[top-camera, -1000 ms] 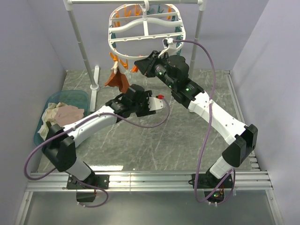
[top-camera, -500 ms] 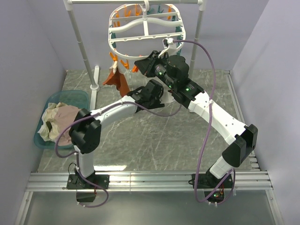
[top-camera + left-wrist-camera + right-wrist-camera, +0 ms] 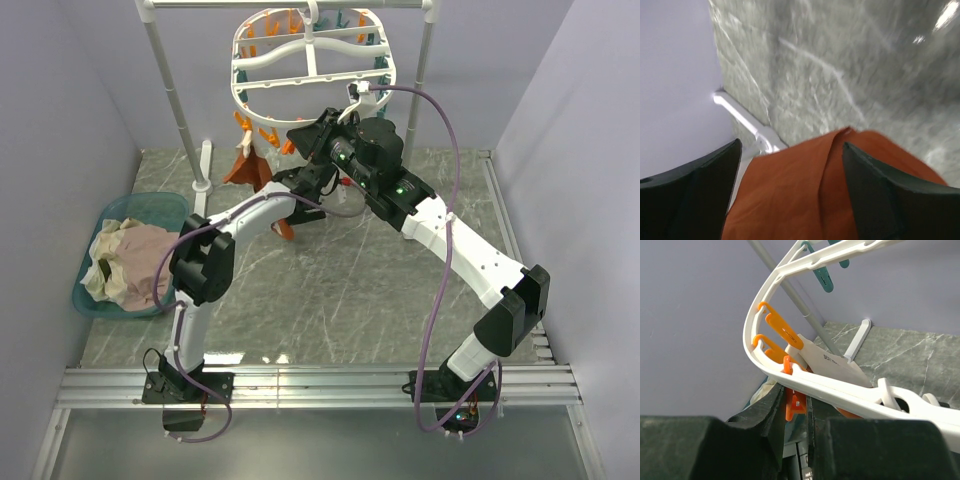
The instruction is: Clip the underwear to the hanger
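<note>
Hard white plastic, oval, with thin crossbars: the hanger [image 3: 310, 75]. Soft, creased rust-orange cloth with a smooth beige waistband: the underwear [image 3: 827, 360]. Pinned by the waistband in an orange clothespin [image 3: 782, 330] on the hanger's lower-left rim; long axis vertical, waistband up, cloth drooping below the hanger. Stretched far forward under the hanger, the left gripper [image 3: 790, 147], jaws wide apart astride the cloth. Just beneath the hanger's rim, the right gripper [image 3: 796, 400], jaws clamped on a second clothespin [image 3: 790, 412], also orange.

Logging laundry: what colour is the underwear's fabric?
Rust-orange underwear; the left wrist view shows it best.
</note>
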Action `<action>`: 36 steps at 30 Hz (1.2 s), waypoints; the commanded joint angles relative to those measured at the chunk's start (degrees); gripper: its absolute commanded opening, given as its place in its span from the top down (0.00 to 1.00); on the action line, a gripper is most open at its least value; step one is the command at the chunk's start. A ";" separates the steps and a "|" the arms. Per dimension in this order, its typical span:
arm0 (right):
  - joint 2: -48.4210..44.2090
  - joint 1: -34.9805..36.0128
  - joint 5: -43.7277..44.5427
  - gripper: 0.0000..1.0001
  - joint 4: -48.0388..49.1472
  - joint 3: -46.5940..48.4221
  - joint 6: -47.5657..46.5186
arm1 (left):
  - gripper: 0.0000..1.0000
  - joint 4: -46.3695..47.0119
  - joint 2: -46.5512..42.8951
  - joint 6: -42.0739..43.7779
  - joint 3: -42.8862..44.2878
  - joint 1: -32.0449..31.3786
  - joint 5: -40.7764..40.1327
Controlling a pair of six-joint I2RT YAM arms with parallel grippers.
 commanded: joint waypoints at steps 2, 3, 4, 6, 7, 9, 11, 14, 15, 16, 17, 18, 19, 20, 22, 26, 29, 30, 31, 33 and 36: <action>-0.34 -0.17 2.51 1.00 1.09 1.08 -0.44 | 0.03 -9.47 1.96 -0.95 3.50 0.01 -2.64; -0.34 -0.17 2.60 1.00 1.09 1.08 -0.44 | 0.02 -10.71 2.31 -1.30 3.76 0.18 -2.73; -0.34 -0.17 2.60 1.00 1.09 1.17 -0.52 | 0.01 -13.07 2.67 -2.18 3.85 0.27 -2.47; -0.34 -0.26 2.60 1.00 1.10 1.17 -0.61 | 0.01 -14.05 3.28 -2.80 3.42 0.62 -2.64; -0.34 -0.26 2.60 1.00 1.18 1.08 -0.61 | 0.01 -14.58 3.28 -2.89 3.07 0.80 -2.90; -0.43 -0.26 2.51 1.00 1.09 0.99 -0.53 | 0.02 -15.02 3.29 -2.89 2.01 1.06 -4.48; -0.43 -0.35 2.42 1.00 1.09 0.90 -0.44 | 0.03 -15.99 3.98 -3.06 1.92 1.59 -5.88; -0.43 -0.35 2.34 1.00 1.18 0.82 -0.35 | 0.06 -14.34 3.81 -2.45 1.13 2.55 -8.08; -0.43 -0.35 2.34 1.00 1.18 0.82 -0.35 | 0.08 -13.80 3.64 -2.19 0.87 2.73 -8.44; -0.34 -0.44 2.34 1.00 1.18 0.82 -0.35 | 0.08 -13.36 3.38 -1.58 0.78 2.82 -8.44; -0.43 -0.35 2.25 1.00 1.18 0.64 -0.44 | 0.08 -13.01 2.68 -1.40 0.69 2.74 -8.27; -0.43 -0.44 2.33 1.00 1.18 0.73 -0.44 | 0.10 -12.40 2.32 -1.13 0.60 2.65 -7.66; -0.34 -0.35 2.34 1.00 1.18 0.73 -0.52 | 0.11 -11.95 1.88 -0.43 0.43 2.56 -7.48; -0.43 -0.44 2.42 1.00 1.18 0.73 -0.52 | 0.12 -11.25 0.92 -0.17 0.08 2.47 -7.47; -0.43 -0.35 2.42 1.00 1.18 0.64 -0.44 | 0.22 -9.06 -0.22 1.15 -1.85 2.38 -7.82; -0.34 -0.44 2.42 1.00 1.18 0.64 -0.44 | 0.38 -8.78 -3.21 0.98 -3.88 1.86 -6.16; -0.17 -0.44 2.42 1.00 1.18 0.47 -0.44 | 0.50 -7.21 -6.37 1.07 -7.91 0.37 -4.58; -0.25 -0.44 2.42 1.00 1.18 0.46 -0.44 | 0.60 -6.25 -7.43 1.24 -8.97 -0.07 -4.23; -0.25 -0.52 2.51 1.00 1.18 0.46 -0.44 | 0.65 -5.45 -9.53 1.59 -9.94 -0.51 -3.87; -0.34 -0.44 2.69 1.00 1.18 0.55 -0.61 | 0.81 -3.08 -11.73 1.60 -12.58 -1.48 -2.38; -0.34 -0.44 3.04 1.00 1.09 0.46 -0.79 | 0.94 -1.67 -15.69 1.51 -15.21 -2.01 0.34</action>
